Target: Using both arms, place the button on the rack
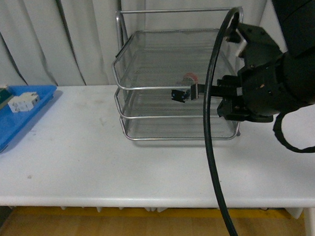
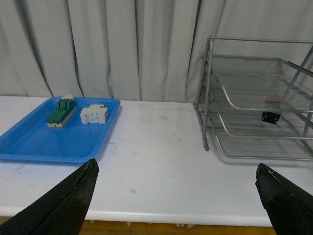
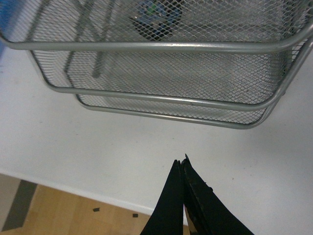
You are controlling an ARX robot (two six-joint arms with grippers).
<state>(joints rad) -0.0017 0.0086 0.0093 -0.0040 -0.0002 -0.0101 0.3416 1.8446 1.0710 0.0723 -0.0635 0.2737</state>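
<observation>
The button (image 1: 183,89), with its red cap and dark body, lies inside the silver rack (image 1: 145,87), behind the mesh of an upper tier. It also shows in the left wrist view (image 2: 271,110) and dimly through the mesh in the right wrist view (image 3: 156,14). My right gripper (image 3: 182,164) is shut and empty, over the table just in front of the rack (image 3: 146,46). The bulky right arm (image 1: 274,87) fills the right of the front view. My left gripper (image 2: 176,166) is open and empty, held back in front of the table, well left of the rack (image 2: 208,98).
A blue tray (image 2: 29,142) at the left holds a green-and-cream block (image 2: 61,112) and a white terminal block (image 2: 94,114); it also shows in the front view (image 1: 16,124). A black cable (image 1: 211,147) hangs in front. White curtains hang behind the table.
</observation>
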